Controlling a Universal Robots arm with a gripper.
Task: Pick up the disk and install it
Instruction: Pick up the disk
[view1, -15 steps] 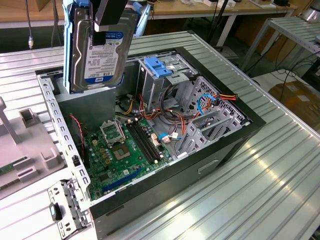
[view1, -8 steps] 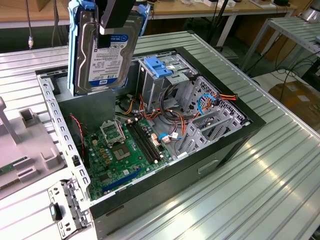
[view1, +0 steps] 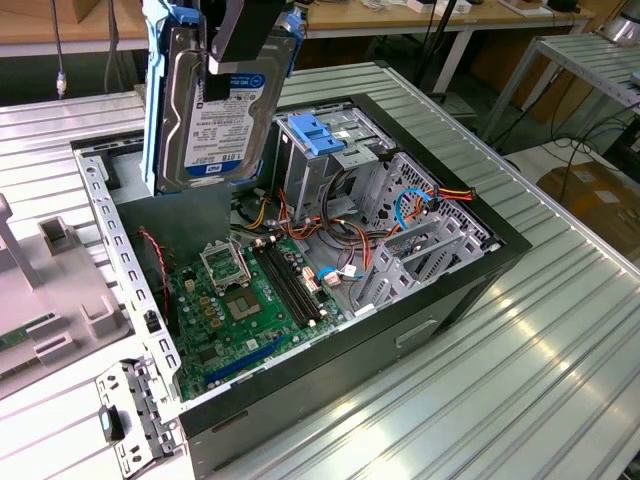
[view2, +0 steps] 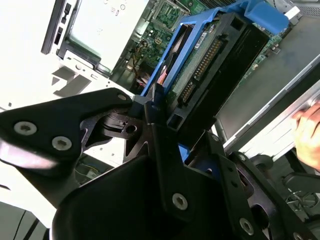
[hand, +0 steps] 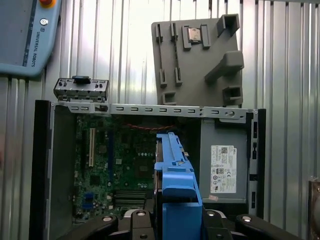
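The disk (view1: 210, 110), a silver hard drive in a bright blue carrier, hangs upright above the open computer case (view1: 470, 270), over its power-supply end. My gripper (view1: 238, 70) is shut on the disk's upper edge. In the second wrist view the black fingers (view2: 152, 117) clamp the blue carrier of the disk (view2: 210, 55), connector side showing. The first wrist view looks down the carrier edge of the disk (hand: 175, 170) onto the motherboard, gripper (hand: 172, 222) below it. The metal drive cage with its fixed blue bracket (view1: 315, 135) stands to the exterior view's right of the disk.
The motherboard (view1: 240, 300) and loose cables (view1: 420, 205) fill the case. A grey plastic fixture (view1: 50, 290) lies at the exterior view's left, beside the case. A teach pendant (hand: 25, 35) rests on the ribbed table. A person's hand (view2: 307, 130) is near the case.
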